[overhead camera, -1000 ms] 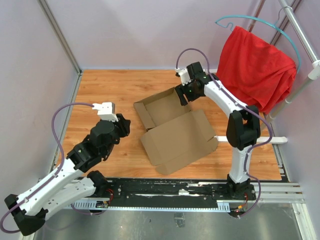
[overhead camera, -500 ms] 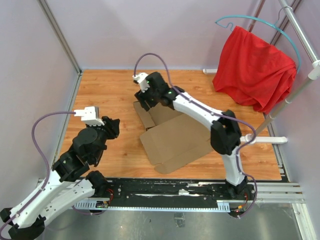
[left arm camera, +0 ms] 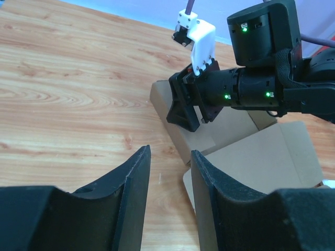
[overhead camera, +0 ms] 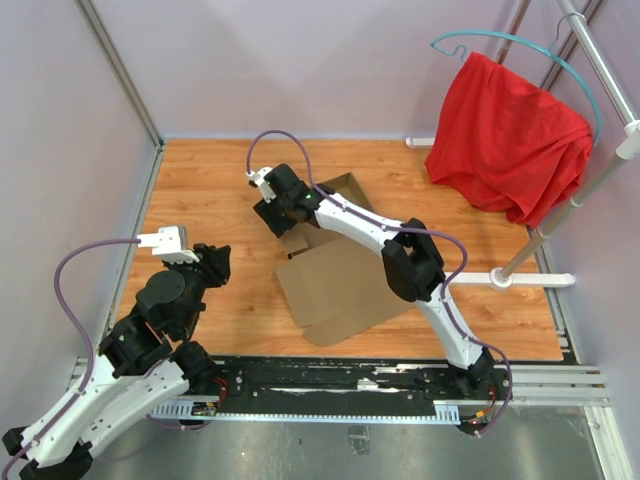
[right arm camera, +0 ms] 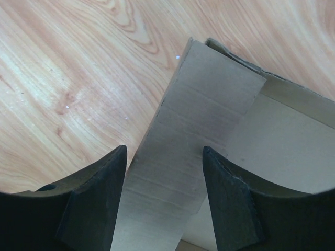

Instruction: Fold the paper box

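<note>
Your right claw (right arm camera: 165, 151) swung left and stood partly open, one finger on each side of a flap (right arm camera: 196, 120) of the paper box (overhead camera: 345, 285), squeezing nothing. Your left claw (left arm camera: 170, 154) hung open and empty.

— What is seen at the upper right of the frame?
— A red cloth (overhead camera: 510, 140) is hung on a teal hanger (overhead camera: 500, 38), against a metal rack (overhead camera: 603, 68).
— And elsewhere?
— A wooden table (overhead camera: 210, 180) is enclosed by pale purple walls (overhead camera: 300, 60); a black rail (overhead camera: 330, 380) is fixed along the bottom.

Matt brown cardboard box (overhead camera: 350, 285), flap faintly ribbed; smooth wood-grain table (overhead camera: 210, 180), slight sheen; soft red cloth (overhead camera: 505, 140); matt black plastic right gripper (right arm camera: 165, 151).
</note>
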Action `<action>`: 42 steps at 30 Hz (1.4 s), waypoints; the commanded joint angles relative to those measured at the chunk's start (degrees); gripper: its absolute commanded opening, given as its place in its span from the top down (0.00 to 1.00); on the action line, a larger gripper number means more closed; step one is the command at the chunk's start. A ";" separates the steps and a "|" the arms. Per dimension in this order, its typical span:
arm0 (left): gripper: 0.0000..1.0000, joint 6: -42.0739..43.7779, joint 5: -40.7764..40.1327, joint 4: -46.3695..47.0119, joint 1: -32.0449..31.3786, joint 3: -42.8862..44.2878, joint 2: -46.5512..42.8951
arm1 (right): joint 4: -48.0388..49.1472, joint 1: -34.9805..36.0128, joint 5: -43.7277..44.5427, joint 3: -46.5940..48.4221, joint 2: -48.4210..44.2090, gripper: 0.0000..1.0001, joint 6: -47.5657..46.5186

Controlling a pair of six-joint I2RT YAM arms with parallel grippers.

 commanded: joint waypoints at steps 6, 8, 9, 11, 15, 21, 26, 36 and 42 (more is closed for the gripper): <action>0.57 0.33 -0.67 -0.32 -0.31 -0.65 -1.63 | -1.98 2.00 8.51 -1.32 -1.84 0.32 -0.46; 0.57 0.30 -0.76 -0.43 -0.31 -0.73 -1.91 | -3.16 2.19 8.33 -0.02 -1.13 0.32 -0.39; 0.57 0.22 -0.82 -0.43 -0.31 -0.78 -2.01 | -3.11 2.47 8.39 -0.06 -0.98 0.32 -0.31; 0.57 0.16 -0.87 -0.53 -0.31 -0.78 -2.06 | -3.40 3.08 9.66 0.37 -0.47 0.33 -0.17; 0.57 0.07 -0.68 -0.53 -0.31 -0.87 -2.01 | -6.45 3.82 10.67 3.75 2.03 0.35 0.79; 0.57 0.31 -0.02 -0.43 -0.31 -0.93 -1.60 | -7.26 3.75 7.85 4.23 3.58 0.46 1.84; 0.57 0.23 0.44 -0.48 -0.35 -0.92 -1.64 | -7.98 3.65 9.03 3.90 4.10 0.47 2.43; 0.57 0.35 0.73 -0.37 -0.31 -1.00 -1.62 | -8.22 1.91 -3.55 2.04 4.27 0.88 2.87; 0.57 0.16 1.06 -0.31 -0.35 -1.18 -2.09 | -0.01 -3.88 -28.43 -7.45 -0.65 0.99 9.39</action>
